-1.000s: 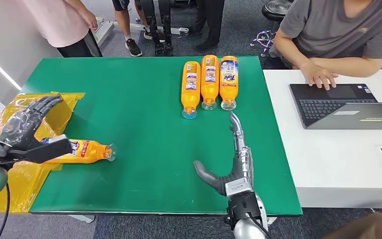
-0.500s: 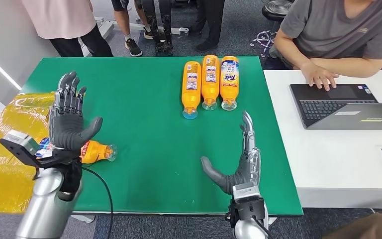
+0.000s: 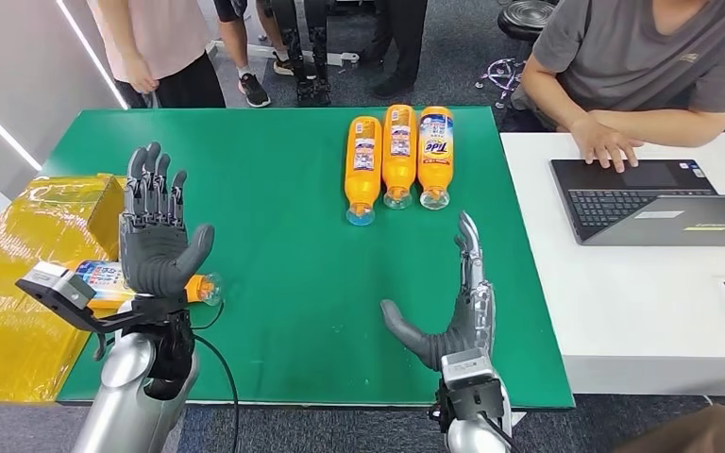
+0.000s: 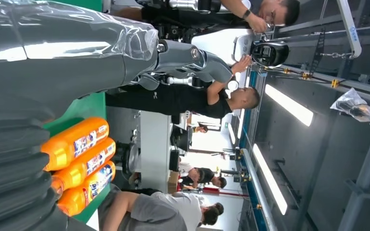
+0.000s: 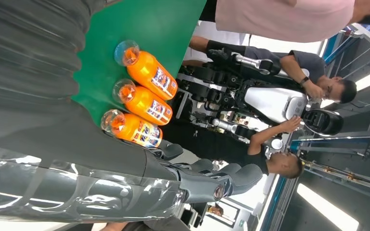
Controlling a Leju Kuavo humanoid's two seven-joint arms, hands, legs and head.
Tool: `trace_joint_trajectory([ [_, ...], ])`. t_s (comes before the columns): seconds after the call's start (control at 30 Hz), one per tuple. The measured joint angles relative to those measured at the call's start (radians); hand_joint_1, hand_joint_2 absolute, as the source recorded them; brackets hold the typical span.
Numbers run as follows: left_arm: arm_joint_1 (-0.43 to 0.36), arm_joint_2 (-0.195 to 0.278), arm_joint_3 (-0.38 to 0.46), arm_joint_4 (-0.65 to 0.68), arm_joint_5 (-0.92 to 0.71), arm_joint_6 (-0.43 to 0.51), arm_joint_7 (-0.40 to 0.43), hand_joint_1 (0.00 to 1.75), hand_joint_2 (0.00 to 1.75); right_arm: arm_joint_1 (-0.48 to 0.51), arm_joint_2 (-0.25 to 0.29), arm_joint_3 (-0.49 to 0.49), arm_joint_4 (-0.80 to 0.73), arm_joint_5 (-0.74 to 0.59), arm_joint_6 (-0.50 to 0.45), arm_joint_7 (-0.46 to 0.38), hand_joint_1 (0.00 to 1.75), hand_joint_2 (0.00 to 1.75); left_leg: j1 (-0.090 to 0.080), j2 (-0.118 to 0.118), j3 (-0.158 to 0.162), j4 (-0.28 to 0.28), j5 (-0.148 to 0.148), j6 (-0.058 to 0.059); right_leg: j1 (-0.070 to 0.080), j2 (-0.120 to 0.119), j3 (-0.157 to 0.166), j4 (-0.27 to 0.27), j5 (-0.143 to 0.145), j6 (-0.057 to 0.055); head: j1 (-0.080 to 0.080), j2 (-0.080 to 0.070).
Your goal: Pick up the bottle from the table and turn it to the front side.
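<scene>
Lifted off the bottle (image 3: pixel 151 286), the left hand (image 3: pixel 156 238) now hangs open above it at the desk's (image 3: pixel 274 189) left edge. Right hand (image 3: pixel 453 302) rests open, empty. Bottle looks light, stiff, slippery; grip mid-body.

I log a green table mat (image 3: pixel 283 283), three orange bottles (image 3: pixel 397 156) far right with white-and-blue labels, one orange bottle (image 3: pixel 189 287) near left with a clear cap, a yellow box (image 3: pixel 28 274) beside it, white desk (image 3: pixel 642 302), dark grey laptop (image 3: pixel 661 212).
</scene>
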Motion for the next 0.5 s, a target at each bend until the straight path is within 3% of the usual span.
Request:
trace_joint_trajectory([
  [0.23,0.022,-0.028,-0.006,-0.014,0.026,0.029,-0.015,0.00,1.75,0.000,-0.005,0.003,-0.003,-0.005,0.004,-0.002,0.00,1.75,0.000,0.000,0.000,0.000,0.000,0.000,0.000,0.000,0.000,0.000,0.000,0.000,0.000,0.000],
  [0.5,0.148,-0.102,-0.035,-0.065,-0.129,0.194,-0.029,0.00,1.75,0.005,-0.012,0.019,-0.037,0.008,0.028,-0.001,0.00,1.75,0.000,0.000,0.000,0.000,-0.001,0.001,0.000,0.000,0.000,-0.001,-0.001,0.001,0.000,0.000],
])
